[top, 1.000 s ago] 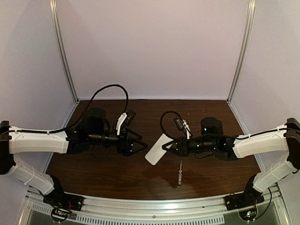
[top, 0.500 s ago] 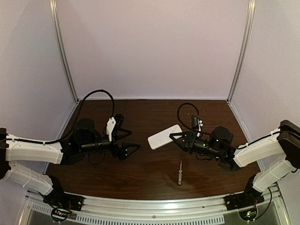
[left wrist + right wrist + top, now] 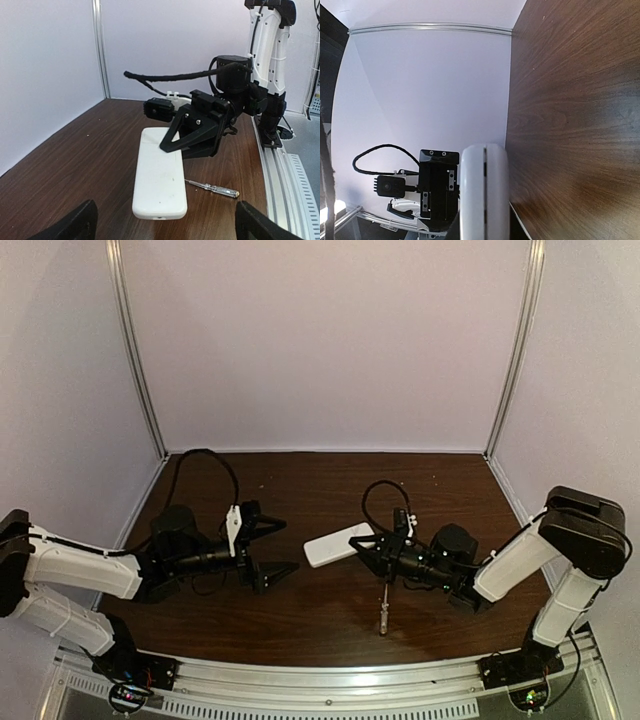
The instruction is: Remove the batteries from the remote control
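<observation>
The white remote control (image 3: 337, 543) lies flat, low over the table's middle. My right gripper (image 3: 364, 550) is shut on its right end. In the left wrist view the remote control (image 3: 160, 182) points lengthwise at the camera, with the black right gripper (image 3: 186, 141) clamped on the far end. The right wrist view shows the remote control (image 3: 483, 192) edge-on between that gripper's jaws, its seam line visible. My left gripper (image 3: 272, 548) stands wide open just left of the remote, not touching it. The batteries are hidden.
A thin silvery screwdriver (image 3: 383, 610) lies on the brown table (image 3: 300, 615) in front of the right gripper, seen also as the screwdriver (image 3: 212, 188) right of the remote. Lilac walls enclose the table; a metal rail (image 3: 330, 680) runs along the near edge.
The right gripper has swung the remote from a raised tilt down to a flat, low pose. The left gripper pulled back leftward, dropped lower and opened a little wider.
</observation>
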You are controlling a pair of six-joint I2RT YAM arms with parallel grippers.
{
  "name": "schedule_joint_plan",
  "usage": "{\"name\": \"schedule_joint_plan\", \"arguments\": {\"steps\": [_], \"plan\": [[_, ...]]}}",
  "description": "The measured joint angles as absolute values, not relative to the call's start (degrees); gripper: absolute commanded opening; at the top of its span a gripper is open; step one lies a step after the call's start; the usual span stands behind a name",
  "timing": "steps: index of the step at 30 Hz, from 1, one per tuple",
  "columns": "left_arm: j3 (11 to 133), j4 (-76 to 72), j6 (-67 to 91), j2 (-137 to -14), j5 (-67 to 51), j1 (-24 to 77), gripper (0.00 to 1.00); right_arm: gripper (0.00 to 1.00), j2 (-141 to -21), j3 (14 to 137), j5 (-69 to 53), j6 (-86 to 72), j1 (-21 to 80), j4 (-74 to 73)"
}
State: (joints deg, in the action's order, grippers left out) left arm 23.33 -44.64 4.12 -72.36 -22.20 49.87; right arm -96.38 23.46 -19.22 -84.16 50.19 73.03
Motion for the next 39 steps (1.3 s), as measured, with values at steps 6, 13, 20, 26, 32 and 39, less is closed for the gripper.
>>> {"name": "schedule_joint_plan", "arguments": {"steps": [6,13,20,26,32,39], "plan": [[23.3,-49.7,0.9,-76.5,-24.5,49.9,0.97,0.0,-98.1,25.6,-18.7,-86.9,52.6,73.7],[25.1,-52.3,0.3,-83.0,-24.8,49.9,0.97,0.0,-98.7,26.1,-17.8,-88.3,54.1,74.4],[27.0,-54.4,0.3,-86.6,-24.7,49.9,0.96,0.0,-98.8,26.1,-17.5,-88.5,54.6,74.4],[28.2,-55.8,1.3,-89.1,-24.7,49.9,0.94,0.0,-99.1,26.2,-17.0,-88.5,55.1,74.4],[29.5,-56.0,2.0,-91.4,-24.7,49.9,0.91,0.0,-99.1,26.7,-16.6,-88.4,55.4,74.4],[30.2,-56.6,2.7,-93.0,-25.0,49.9,0.88,0.0,-99.2,26.9,-16.1,-88.3,55.5,74.5]]}}
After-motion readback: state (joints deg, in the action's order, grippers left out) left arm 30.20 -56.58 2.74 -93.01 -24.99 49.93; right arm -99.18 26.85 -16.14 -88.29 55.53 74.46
